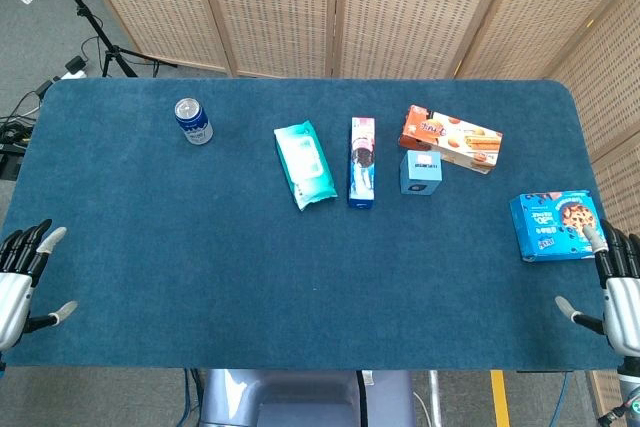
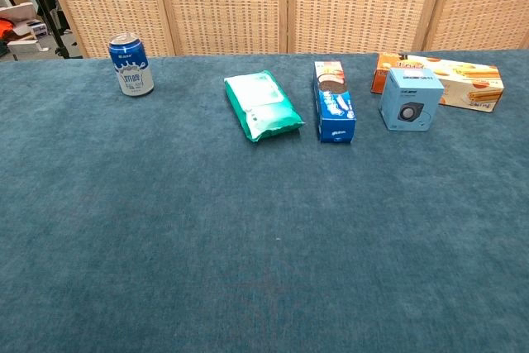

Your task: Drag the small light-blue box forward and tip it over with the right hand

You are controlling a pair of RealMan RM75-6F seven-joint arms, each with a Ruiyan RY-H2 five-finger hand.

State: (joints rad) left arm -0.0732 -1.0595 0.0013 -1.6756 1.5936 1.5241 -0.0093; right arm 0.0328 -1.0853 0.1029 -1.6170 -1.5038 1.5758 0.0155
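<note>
The small light-blue box [image 1: 421,172] [image 2: 410,99] stands upright on the blue table, just in front of an orange biscuit box [image 1: 451,139] [image 2: 450,80]. My right hand [image 1: 612,287] hovers above the table's near right edge, fingers spread and holding nothing, well away from the light-blue box. At the near left edge my left hand [image 1: 22,272] hovers the same way, empty with fingers apart. Neither hand shows in the chest view.
A blue cookie box [image 1: 555,225] lies flat beside my right hand. A long blue biscuit pack [image 1: 362,162] [image 2: 333,102] and a green wipes pack [image 1: 305,163] [image 2: 262,104] lie left of the light-blue box. A blue can [image 1: 193,121] [image 2: 131,64] stands far left.
</note>
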